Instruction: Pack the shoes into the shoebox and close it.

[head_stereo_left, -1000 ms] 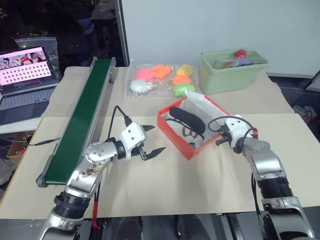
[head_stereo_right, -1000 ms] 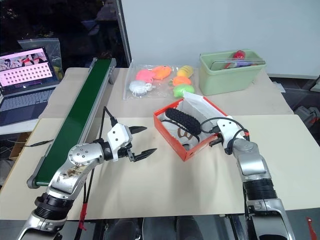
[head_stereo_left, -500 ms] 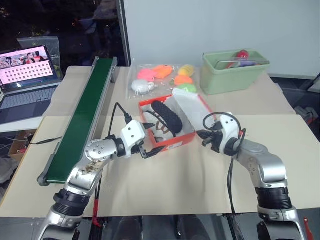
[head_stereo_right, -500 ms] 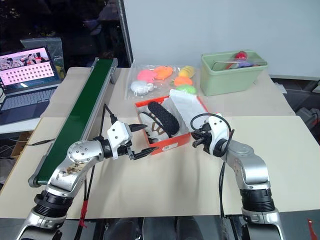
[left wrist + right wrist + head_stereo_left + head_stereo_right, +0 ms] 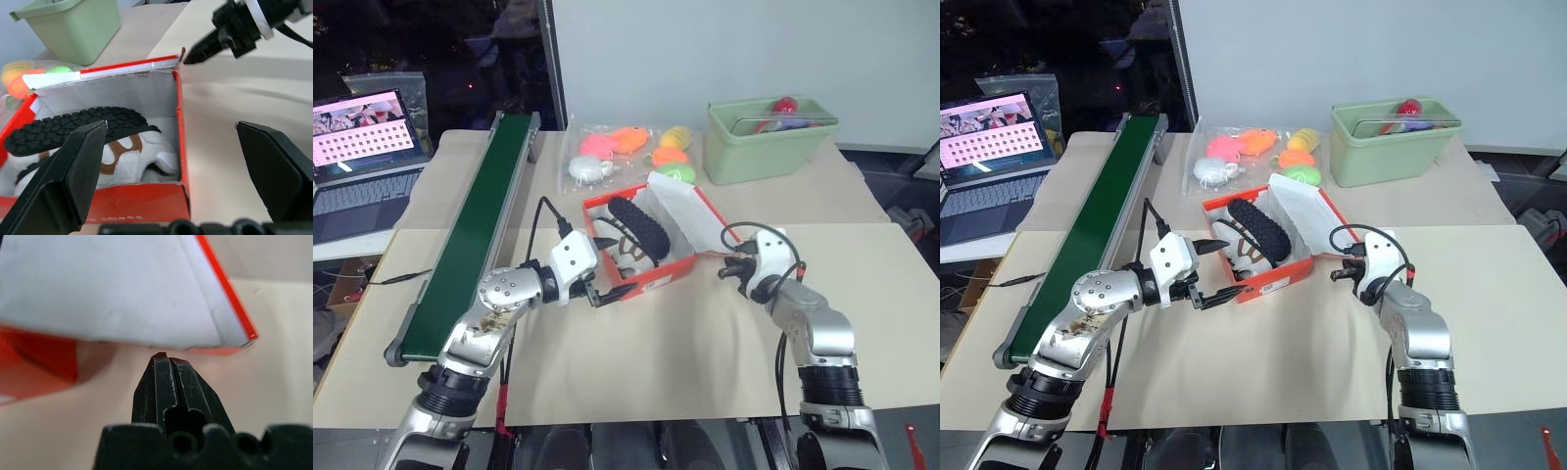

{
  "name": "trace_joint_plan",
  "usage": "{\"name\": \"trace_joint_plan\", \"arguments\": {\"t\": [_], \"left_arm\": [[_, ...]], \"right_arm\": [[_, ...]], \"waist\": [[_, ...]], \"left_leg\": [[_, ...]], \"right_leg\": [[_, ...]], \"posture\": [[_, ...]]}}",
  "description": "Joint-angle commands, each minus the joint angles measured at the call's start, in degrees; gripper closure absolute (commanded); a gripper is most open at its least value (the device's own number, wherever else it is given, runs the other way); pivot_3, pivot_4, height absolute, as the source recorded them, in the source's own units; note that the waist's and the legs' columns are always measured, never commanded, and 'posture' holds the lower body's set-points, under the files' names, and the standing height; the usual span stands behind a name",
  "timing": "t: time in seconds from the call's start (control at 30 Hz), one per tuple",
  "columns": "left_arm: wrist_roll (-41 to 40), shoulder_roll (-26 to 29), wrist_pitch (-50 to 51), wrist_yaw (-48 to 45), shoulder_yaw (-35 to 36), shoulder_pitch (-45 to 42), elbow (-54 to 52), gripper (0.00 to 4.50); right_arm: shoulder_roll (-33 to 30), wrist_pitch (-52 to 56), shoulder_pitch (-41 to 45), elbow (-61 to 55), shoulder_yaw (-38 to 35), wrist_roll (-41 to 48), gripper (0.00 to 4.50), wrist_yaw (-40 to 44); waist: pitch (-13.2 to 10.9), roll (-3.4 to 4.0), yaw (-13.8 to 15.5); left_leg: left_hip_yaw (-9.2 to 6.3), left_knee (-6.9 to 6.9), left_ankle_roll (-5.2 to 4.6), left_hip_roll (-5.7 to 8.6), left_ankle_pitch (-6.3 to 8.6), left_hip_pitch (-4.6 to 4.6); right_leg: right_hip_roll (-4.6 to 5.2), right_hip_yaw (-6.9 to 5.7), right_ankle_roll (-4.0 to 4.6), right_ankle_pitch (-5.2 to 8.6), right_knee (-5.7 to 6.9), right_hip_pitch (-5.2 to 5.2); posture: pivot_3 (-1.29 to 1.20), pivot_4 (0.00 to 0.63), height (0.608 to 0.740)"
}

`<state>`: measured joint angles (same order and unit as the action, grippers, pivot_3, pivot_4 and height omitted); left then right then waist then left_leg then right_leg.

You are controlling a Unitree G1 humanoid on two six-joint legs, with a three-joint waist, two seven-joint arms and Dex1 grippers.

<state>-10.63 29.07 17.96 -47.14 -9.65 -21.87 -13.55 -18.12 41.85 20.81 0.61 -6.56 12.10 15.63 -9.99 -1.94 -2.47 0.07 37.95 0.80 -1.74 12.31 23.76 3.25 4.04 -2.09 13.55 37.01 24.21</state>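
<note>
While the table (image 5: 636, 372) is carrying everything, the shoebox (image 5: 651, 282) is sitting near its middle, well back from the near edge, with its flip lid (image 5: 690, 211) standing open. Both shoes (image 5: 122, 156) are lying inside, one sole-up. Being thin cardboard, the lid is probably handling light and bendy, so pushing at its free edge looks best. The left gripper (image 5: 604, 266) is gaping wide at the box's left end; the right gripper (image 5: 172, 377), pinched closed on nothing, is pointing at the lid's corner.
</note>
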Motion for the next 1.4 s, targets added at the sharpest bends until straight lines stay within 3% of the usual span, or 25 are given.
{"name": "trace_joint_plan", "arguments": {"t": [0.03,0.33,0.57,0.87,1.1,1.4], "left_arm": [[-0.9,0.5,-0.3,-0.4,1.1,-1.0,-0.8,0.0],[-1.0,0.6,-0.1,-0.6,1.2,-1.7,-0.6,0.0],[-1.1,0.9,0.1,-0.8,1.2,-1.7,-0.8,0.0],[-1.2,1.5,0.4,-0.5,1.5,-1.7,-1.1,0.0],[-3.3,1.9,4.8,2.7,5.9,0.8,-4.4,0.0],[-9.5,3.9,15.7,7.0,14.7,7.9,-13.5,0.0]], "right_arm": [[2.3,-2.3,1.1,1.7,-1.6,-0.1,4.46,-2.9],[9.3,-16.5,5.1,15.9,-8.3,0.5,4.46,-12.5],[14.3,-24.6,9.4,21.4,-16.8,9.2,4.46,-12.9],[19.3,-19.5,15.7,20.7,-28.8,35.0,4.46,-3.7],[17.2,-15.4,10.7,6.3,-20.5,37.3,4.46,4.8],[7.6,-6.8,6.7,-7.4,-8.3,34.9,4.46,9.6]], "waist": [[0.0,0.0,-0.1],[0.0,0.0,-0.1],[0.0,0.01,-0.2],[0.0,0.03,-0.3],[0.0,0.07,-0.2],[0.0,0.07,-0.2]], "left_leg": [[0.01,0.0,0.0,0.0,0.0,-0.01],[0.01,0.0,0.0,0.0,0.0,0.0],[0.0,-0.01,0.0,-0.03,0.0,-0.01],[-0.01,-0.01,0.0,-0.06,0.0,-0.01],[-0.01,-0.02,0.0,-0.07,0.0,0.02],[-0.01,-0.02,0.0,-0.08,0.0,-0.02]], "right_leg": [[0.0,0.0,0.0,0.0,0.0,0.0],[0.01,0.0,0.0,-0.01,0.0,0.0],[-0.01,0.0,0.01,-0.01,0.01,0.02],[-0.02,-0.01,0.02,-0.01,0.05,0.02],[-0.02,-0.01,0.01,-0.01,0.06,0.07],[-0.02,-0.01,0.01,0.0,0.07,0.05]], "posture": [[0.0,0.15,0.729],[0.0,0.15,0.729],[0.0,0.15,0.729],[0.0,0.15,0.729],[0.0,0.15,0.729],[0.0,0.15,0.729]]}}
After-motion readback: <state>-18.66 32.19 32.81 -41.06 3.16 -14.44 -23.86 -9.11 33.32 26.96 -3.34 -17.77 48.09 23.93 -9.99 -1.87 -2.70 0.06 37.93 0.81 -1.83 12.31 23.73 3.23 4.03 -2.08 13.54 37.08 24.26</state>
